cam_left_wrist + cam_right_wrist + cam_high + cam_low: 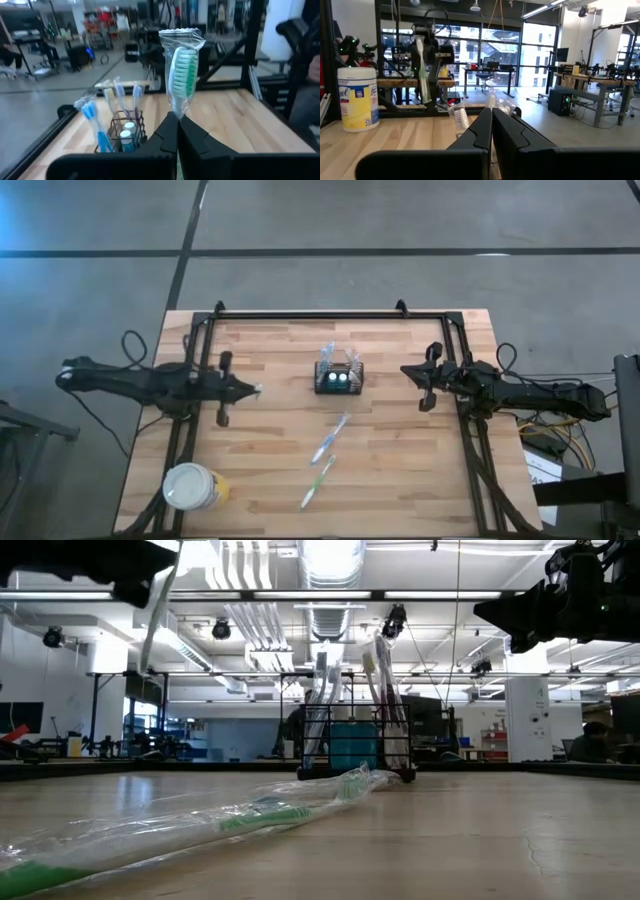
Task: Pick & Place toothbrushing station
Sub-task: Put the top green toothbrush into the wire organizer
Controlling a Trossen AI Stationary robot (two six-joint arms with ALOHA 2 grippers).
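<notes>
- The black caddy (339, 378) sits near the middle of the table (420, 480), a bit toward the far side. Some toothbrushes already stand up inside it, so I think it is where all the brushes go.
- Two wrapped toothbrushes (324, 463) lie flat on the table, on the near side of the caddy. They are apart from it and nothing holds them. They look like they are waiting for their turn.
- The left gripper (176, 131) is on the left side of the table, up in the air and well apart from the caddy. Its fingers are pressed together on the neck of a green toothbrush in a clear wrapper (182, 70).
- The brush hangs straight down from the fingers with the bristles on top. I think it is held this way so it can go down into the caddy handle first.
- The right gripper (491, 131) waits at the right side of the table. Its fingers are pressed together with nothing between them.
- A round yellow tub with a white lid (191, 486) stands at the near left corner, away from everything else.
</notes>
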